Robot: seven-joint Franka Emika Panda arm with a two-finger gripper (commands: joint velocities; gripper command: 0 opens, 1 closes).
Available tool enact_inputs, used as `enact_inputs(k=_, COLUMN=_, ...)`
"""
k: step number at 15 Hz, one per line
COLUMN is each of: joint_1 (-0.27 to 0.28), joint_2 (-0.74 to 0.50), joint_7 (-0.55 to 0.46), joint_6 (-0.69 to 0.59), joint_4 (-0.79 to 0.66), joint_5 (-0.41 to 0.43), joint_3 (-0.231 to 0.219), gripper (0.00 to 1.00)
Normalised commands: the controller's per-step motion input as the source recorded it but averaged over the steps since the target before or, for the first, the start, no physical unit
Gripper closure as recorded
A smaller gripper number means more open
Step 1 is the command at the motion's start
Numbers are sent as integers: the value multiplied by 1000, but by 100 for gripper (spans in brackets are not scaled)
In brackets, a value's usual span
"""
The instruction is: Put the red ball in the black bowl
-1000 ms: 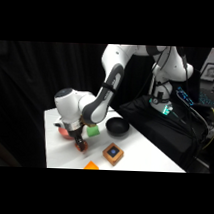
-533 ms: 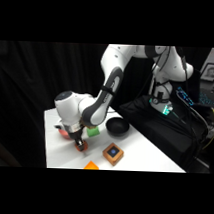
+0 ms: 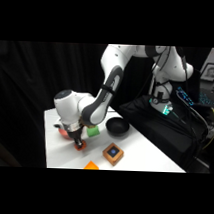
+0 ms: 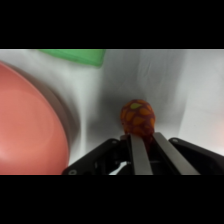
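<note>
Red ball (image 4: 136, 118) looks small, light and likely to roll; gripper (image 4: 144, 141) clasps its sides on the counter (image 4: 190, 90).

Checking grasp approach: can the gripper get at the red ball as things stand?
Probably yes. In the wrist view the red ball lies already between the gripper's fingers; the pink bowl and green cube stand off to the side.

Red ball (image 4: 137, 118), orange-red with lighter speckles, resting on the desk (image 4: 190, 90); glossy black bowl (image 3: 117, 127) upright, well apart from it.
</note>
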Motion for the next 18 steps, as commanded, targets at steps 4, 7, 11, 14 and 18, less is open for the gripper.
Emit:
enact_inputs(k=4, joint_1=-14, joint_2=-344, joint_7=-79, joint_6=-167, joint_4=-159, joint_5=40, joint_3=8, gripper=95)
enact_inputs(k=7, joint_1=-24, joint_2=-405, joint_7=-88, joint_6=-239, joint_4=-227, joint_5=40, joint_3=-5, gripper=95)
enact_inputs(k=11, joint_1=-27, joint_2=-403, joint_7=-112, joint_6=-193, joint_4=-275, joint_5=44, joint_3=-2, gripper=95)
enact_inputs(k=14, joint_1=-22, joint_2=-436, joint_7=-136, joint_6=-104, joint_4=-388, joint_5=43, joint_3=3, gripper=95)
enact_inputs(k=18, joint_1=-27, joint_2=-488, joint_7=-155, joint_6=11, joint_4=-514, joint_5=56, joint_3=10, gripper=95)
